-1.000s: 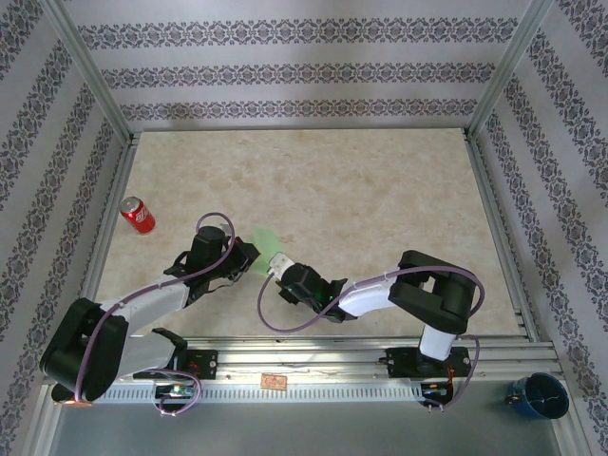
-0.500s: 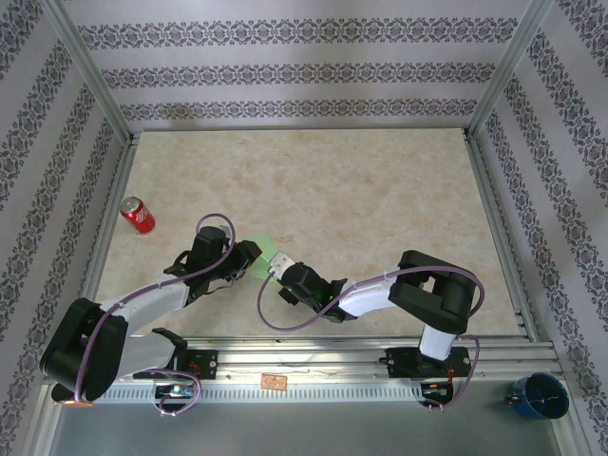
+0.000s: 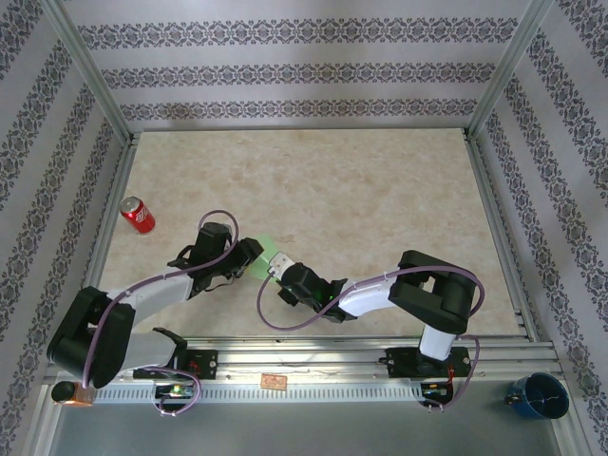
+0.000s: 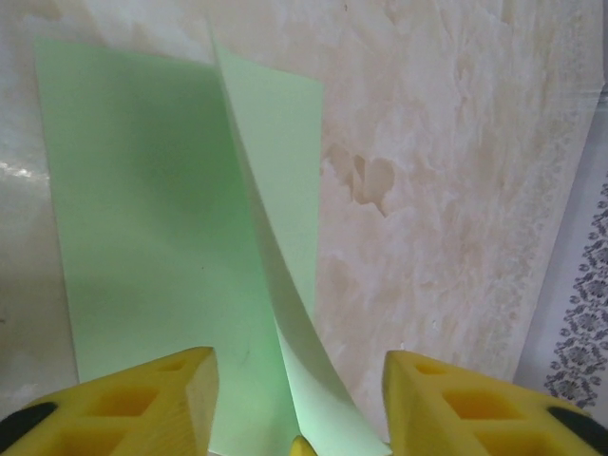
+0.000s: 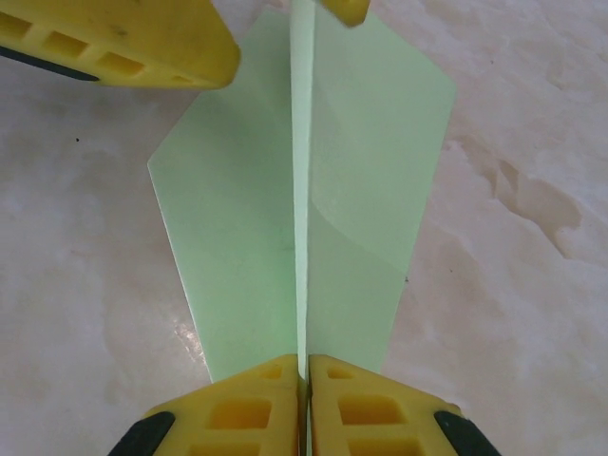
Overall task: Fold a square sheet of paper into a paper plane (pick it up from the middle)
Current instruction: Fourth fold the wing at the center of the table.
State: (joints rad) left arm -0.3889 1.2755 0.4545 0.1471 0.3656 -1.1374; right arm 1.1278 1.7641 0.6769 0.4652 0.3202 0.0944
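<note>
Pinching the light green paper (image 5: 237,218) by its raised centre fold at six o'clock, the right gripper (image 5: 302,369) faces the left gripper (image 5: 285,27), fingers parted, at twelve.

Marbled table (image 3: 380,190) bears green paper (image 5: 237,247) (partly raised) and red can (image 3: 137,216).

Bright, even light is coming from overhead, washing the table (image 3: 380,190) pale and casting only faint, soft shadows beneath the arms (image 3: 152,294). In the wrist views small glare patches are shining on the tabletop, the raised fold is softly shading the sheet of paper (image 4: 142,190), and the yellow fingertips (image 4: 142,399) of the left gripper (image 4: 296,408) are blurring slightly.
</note>
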